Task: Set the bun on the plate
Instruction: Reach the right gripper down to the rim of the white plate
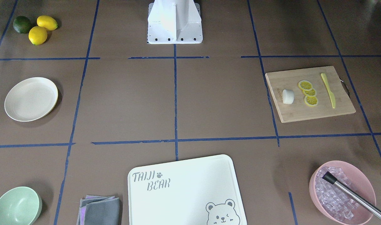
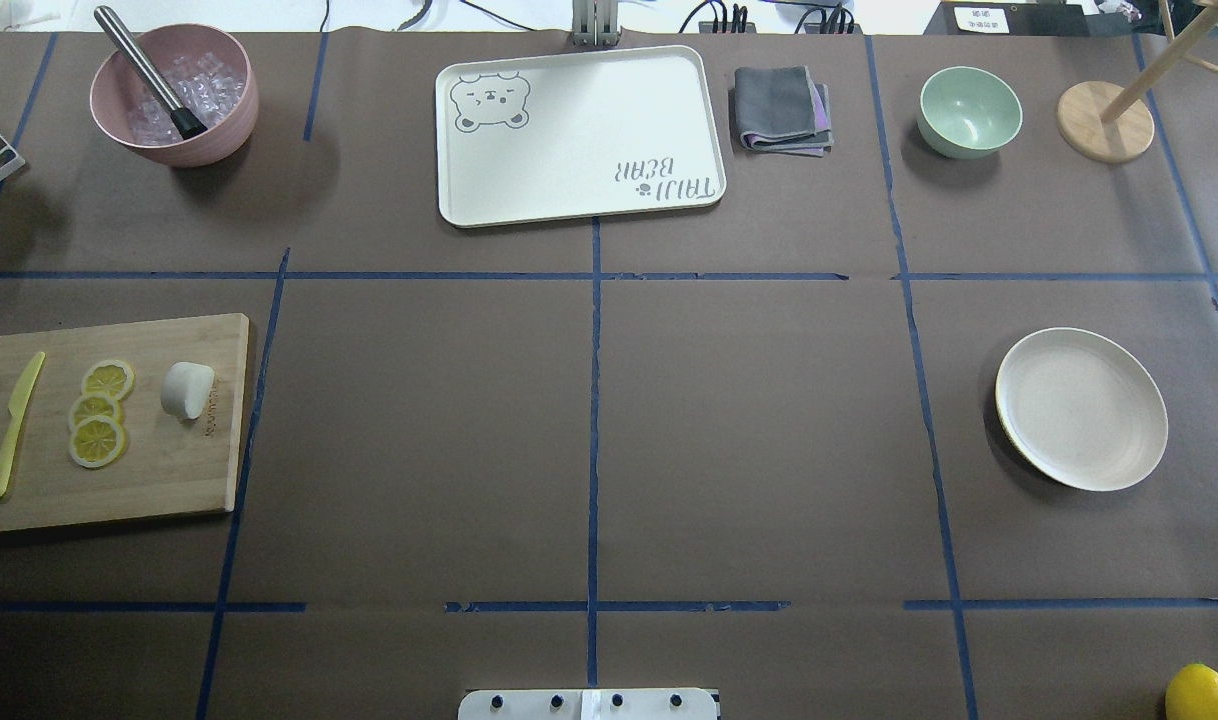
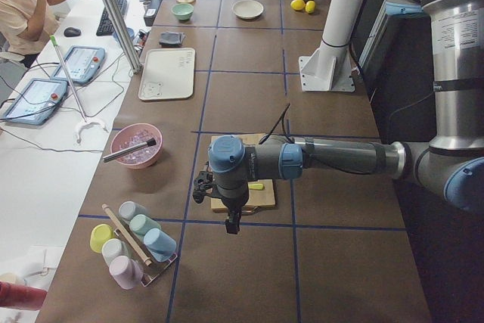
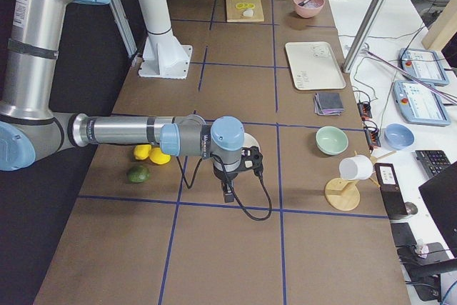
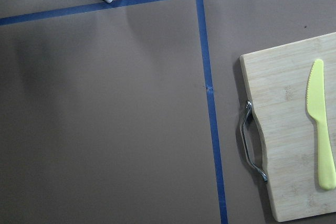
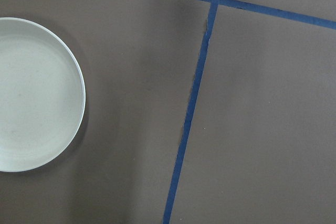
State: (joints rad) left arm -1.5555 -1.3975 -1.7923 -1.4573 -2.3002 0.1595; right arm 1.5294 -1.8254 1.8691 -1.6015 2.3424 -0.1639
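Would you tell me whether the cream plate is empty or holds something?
Empty: the plate is bare inside, and the bun lies on the bamboo cutting board across the table.

Lemon slices (image 2: 95, 409) lie beside a knife (image 2: 15, 426) (both on wooden board (image 2: 174, 472))
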